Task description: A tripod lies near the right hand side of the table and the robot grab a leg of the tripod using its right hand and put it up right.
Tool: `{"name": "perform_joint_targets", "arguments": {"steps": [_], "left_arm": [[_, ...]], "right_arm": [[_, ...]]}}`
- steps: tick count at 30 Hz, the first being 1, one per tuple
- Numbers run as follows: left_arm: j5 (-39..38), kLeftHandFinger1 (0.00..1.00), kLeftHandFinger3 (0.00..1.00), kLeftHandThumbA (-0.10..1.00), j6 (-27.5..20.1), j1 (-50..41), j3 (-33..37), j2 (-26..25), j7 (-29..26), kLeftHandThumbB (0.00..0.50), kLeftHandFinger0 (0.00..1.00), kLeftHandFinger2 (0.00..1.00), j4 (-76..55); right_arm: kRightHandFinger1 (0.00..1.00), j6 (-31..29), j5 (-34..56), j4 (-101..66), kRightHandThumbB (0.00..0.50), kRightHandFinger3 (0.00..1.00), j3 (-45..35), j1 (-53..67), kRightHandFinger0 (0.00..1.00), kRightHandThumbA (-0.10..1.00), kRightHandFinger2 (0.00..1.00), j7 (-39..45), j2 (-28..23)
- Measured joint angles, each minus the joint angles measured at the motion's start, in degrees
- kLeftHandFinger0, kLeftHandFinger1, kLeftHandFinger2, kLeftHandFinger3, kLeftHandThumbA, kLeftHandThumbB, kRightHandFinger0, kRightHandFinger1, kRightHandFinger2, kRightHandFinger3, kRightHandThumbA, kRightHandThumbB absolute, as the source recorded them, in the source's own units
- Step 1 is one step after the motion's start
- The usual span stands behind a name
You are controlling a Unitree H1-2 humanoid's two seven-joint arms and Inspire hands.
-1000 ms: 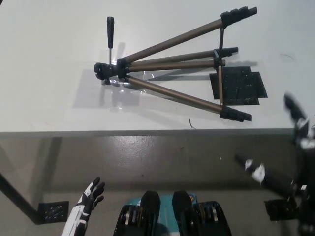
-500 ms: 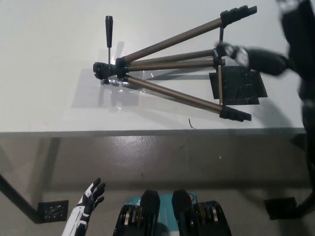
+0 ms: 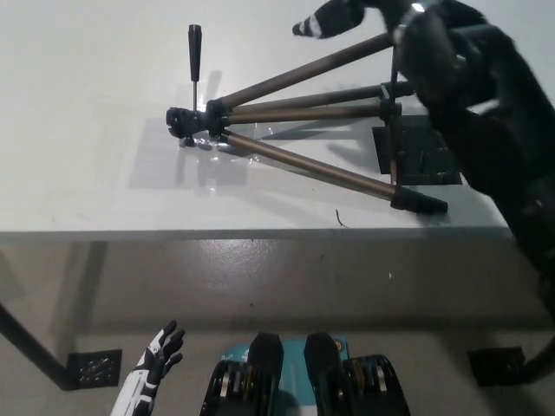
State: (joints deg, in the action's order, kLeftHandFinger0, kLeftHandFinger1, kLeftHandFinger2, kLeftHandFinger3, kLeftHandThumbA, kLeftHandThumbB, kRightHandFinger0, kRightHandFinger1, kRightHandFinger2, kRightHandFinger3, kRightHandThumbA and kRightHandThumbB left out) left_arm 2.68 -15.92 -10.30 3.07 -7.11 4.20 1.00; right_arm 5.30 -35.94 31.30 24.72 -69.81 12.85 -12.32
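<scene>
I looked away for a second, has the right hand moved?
Yes. The right hand has swung up from below the table edge to the far end of the tripod, which lies flat.

Tripod [image 3: 295,121]: brushed bronze metal legs

white table [image 3: 87,130] — tripod [image 3: 295,130], black mat [image 3: 425,152]

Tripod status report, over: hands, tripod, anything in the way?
Right hand over the tripod's far leg end, grip not confirmed. Left hand open, low beside the table. Tripod lying flat, legs splayed. Nothing blocking.
</scene>
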Motion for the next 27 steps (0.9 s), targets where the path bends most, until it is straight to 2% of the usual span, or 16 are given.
{"name": "perform_joint_targets", "arguments": {"steps": [6,9,12,15,17,18,19,20,21,22,23,24,25,27], "left_arm": [[0.2,1.00,1.00,1.00,0.0,-0.1,0.0,-0.1,0.0,0.387,1.00,1.00,0.0],[0.4,1.00,1.00,1.00,-0.1,-0.2,0.0,-0.5,0.1,0.384,1.00,1.00,0.0],[0.7,1.00,1.00,1.00,-0.6,-0.3,0.0,-0.9,0.2,0.359,1.00,1.00,-0.1],[0.7,1.00,1.00,1.00,-1.4,-0.4,0.0,-1.2,0.3,0.368,1.00,1.00,-0.1],[0.6,1.00,1.00,1.00,-1.9,-0.5,0.1,-1.4,0.7,0.365,1.00,1.00,-0.1],[0.6,1.00,1.00,1.00,-2.1,-0.5,0.1,-1.5,0.8,0.367,1.00,1.00,-0.1],[0.6,1.00,1.00,1.00,-2.1,-0.6,0.1,-1.5,0.9,0.369,1.00,1.00,-0.1],[0.6,1.00,1.00,1.00,-2.1,-0.7,0.1,-1.5,0.9,0.366,1.00,1.00,-0.1],[0.6,1.00,1.00,1.00,-2.2,-0.7,0.1,-1.5,0.9,0.358,1.00,1.00,-0.1],[0.6,1.00,1.00,1.00,-2.2,-0.8,0.1,-1.5,0.9,0.358,1.00,1.00,0.0],[0.6,1.00,1.00,1.00,-2.2,-0.8,0.1,-1.5,0.9,0.356,1.00,1.00,0.0],[0.7,1.00,1.00,1.00,-2.2,-0.8,0.1,-1.5,0.9,0.355,1.00,1.00,0.0],[0.7,1.00,1.00,1.00,-2.2,-0.7,0.1,-1.5,0.9,0.356,1.00,1.00,0.0],[0.7,1.00,1.00,1.00,-2.2,-0.7,0.1,-1.5,0.9,0.365,1.00,1.00,0.0]], "right_arm": [[1.00,0.8,-2.8,19.5,0.500,1.00,7.9,-6.1,1.00,1.00,1.00,0.9,3.3],[1.00,1.0,-4.0,28.6,0.500,1.00,11.4,-9.3,1.00,0.93,1.00,1.6,5.4],[1.00,1.5,-4.7,35.0,0.500,1.00,13.5,-11.9,1.00,0.97,1.00,2.2,7.4],[1.00,1.8,-5.5,38.3,0.500,1.00,15.6,-12.8,1.00,0.97,1.00,2.5,8.5],[1.00,1.9,-6.0,39.8,0.500,1.00,16.9,-12.8,1.00,0.93,1.00,2.6,8.7],[1.00,2.0,-6.3,40.7,0.500,1.00,17.5,-12.7,1.00,0.86,1.00,2.6,8.8],[0.99,2.2,-6.3,41.6,0.500,1.00,17.8,-12.7,0.92,0.89,1.00,2.6,8.8],[0.72,2.3,-6.5,42.2,0.434,1.00,18.2,-12.7,0.63,0.60,0.85,2.6,8.8],[0.29,2.4,-7.0,43.3,0.320,0.72,19.4,-12.6,0.19,0.07,0.41,2.2,8.8],[0.06,2.6,-7.5,43.8,0.332,0.58,19.8,-12.1,0.04,-0.04,0.24,1.1,8.7],[0.00,2.6,-7.6,43.8,0.329,0.45,19.9,-11.7,0.00,-0.09,0.11,0.4,8.6],[0.04,2.5,-7.9,43.9,0.299,0.37,20.3,-11.1,0.00,-0.10,0.24,-1.0,8.5],[0.09,2.4,-8.2,43.9,0.311,0.37,20.6,-10.6,0.00,-0.10,0.35,-2.6,8.5],[0.11,2.2,-8.6,43.9,0.309,0.39,20.9,-10.1,0.00,-0.10,0.41,-4.9,8.4]]}}
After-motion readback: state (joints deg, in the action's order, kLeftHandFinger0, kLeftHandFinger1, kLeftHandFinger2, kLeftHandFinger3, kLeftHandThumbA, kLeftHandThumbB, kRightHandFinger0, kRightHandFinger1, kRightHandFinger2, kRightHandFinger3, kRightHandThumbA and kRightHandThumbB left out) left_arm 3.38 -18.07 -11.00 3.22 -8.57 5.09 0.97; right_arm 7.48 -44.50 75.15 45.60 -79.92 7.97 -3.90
